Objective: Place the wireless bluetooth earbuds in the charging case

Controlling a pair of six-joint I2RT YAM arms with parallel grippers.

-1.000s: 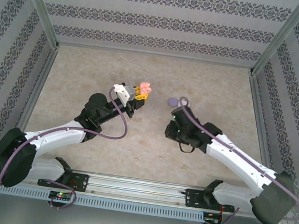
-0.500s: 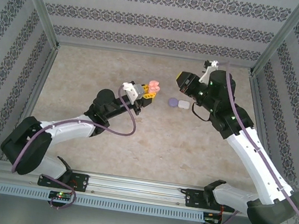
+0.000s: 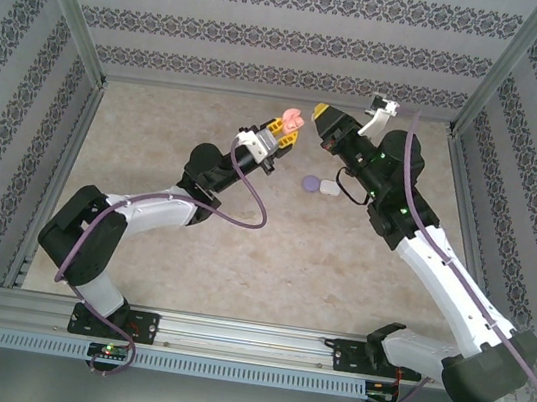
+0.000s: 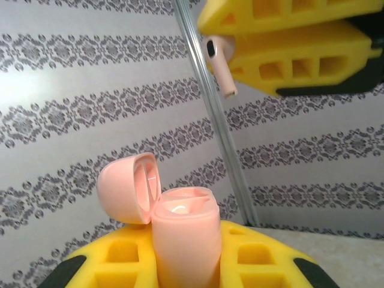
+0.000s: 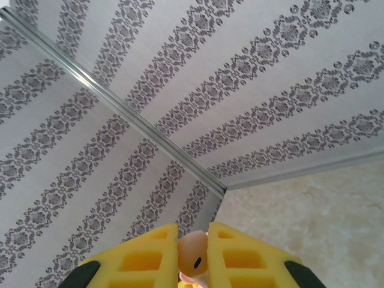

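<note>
Lifted above the case [image 4: 183, 231], pink earbud [image 5: 193, 253] sits between right fingers [image 5: 141, 261].

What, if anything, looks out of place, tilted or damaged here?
Nothing looks spilled or damaged. One small thing: the pink earbud sits slightly slanted between the fingers of the right gripper, with its stem sticking out at an angle. The pink case in the left gripper has its lid open.
</note>
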